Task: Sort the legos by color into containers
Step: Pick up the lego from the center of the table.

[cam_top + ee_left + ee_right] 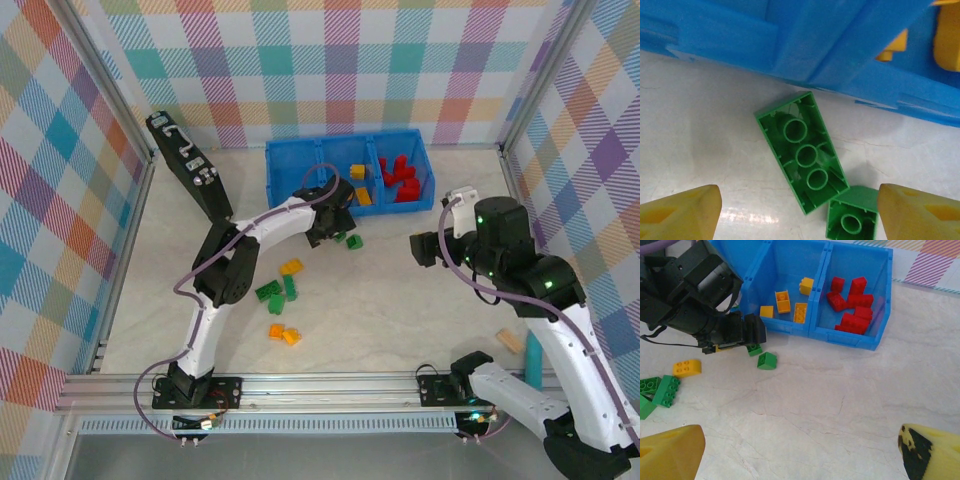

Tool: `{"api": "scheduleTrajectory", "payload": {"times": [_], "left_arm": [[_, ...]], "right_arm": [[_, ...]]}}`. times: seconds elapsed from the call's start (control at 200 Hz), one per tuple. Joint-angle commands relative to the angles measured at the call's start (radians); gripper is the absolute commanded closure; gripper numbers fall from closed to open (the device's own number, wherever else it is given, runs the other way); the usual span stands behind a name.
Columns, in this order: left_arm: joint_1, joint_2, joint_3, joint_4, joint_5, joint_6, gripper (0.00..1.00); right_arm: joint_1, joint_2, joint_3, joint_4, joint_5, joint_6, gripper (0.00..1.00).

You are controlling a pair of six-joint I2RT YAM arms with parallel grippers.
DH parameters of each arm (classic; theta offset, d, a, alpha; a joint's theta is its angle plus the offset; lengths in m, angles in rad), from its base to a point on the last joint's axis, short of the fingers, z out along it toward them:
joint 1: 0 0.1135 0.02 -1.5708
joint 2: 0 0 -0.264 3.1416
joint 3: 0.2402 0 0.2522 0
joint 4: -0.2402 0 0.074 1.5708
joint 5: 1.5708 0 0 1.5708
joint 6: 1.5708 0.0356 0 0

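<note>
Left jaws apart over green legos (802,152).

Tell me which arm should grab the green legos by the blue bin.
Left. Its jaws stand open right above the long green lego and the small green lego, beside the blue bin. The right arm's jaws are open too, but well off to the side.

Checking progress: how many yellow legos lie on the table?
3: one yellow lego beyond the green cluster, two side by side toward the left arm's base; the arm may hide more.
</note>
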Motion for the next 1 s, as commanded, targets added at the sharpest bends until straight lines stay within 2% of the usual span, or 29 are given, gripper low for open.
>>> {"api": "scheduleTrajectory", "payload": {"times": [0.0, 0.195, 0.3, 0.515, 0.715, 0.855, 0.995], "left_arm": [[-0.005, 0.03, 0.048, -0.041, -0.014, -0.016, 0.19], [-0.001, 0.063, 0.071, -0.041, -0.014, -0.025, 0.2], [0.003, 0.075, 0.076, -0.049, -0.011, -0.035, 0.24], [0.024, 0.113, 0.086, -0.084, 0.034, -0.033, 0.52], [0.03, 0.133, 0.091, -0.13, 0.033, -0.026, 0.65], [0.035, 0.135, 0.088, -0.174, 0.029, -0.004, 0.8], [0.038, 0.127, 0.079, -0.218, 0.03, 0.063, 1.0]], "right_arm": [[0.006, 0.003, -0.004, 0.043, -0.008, -0.002, 0.01], [0.006, 0.013, -0.016, 0.053, -0.011, 0.001, 0.01], [0.006, 0.013, -0.023, 0.057, -0.009, 0.002, 0.01], [0.006, 0.007, -0.038, 0.066, -0.004, 0.001, 0.01], [0.006, 0.024, -0.027, 0.065, -0.005, 0.002, 0.01], [0.006, 0.02, -0.035, 0.066, -0.005, 0.002, 0.01], [0.006, 0.018, -0.039, 0.068, -0.007, 0.004, 0.01]]}}
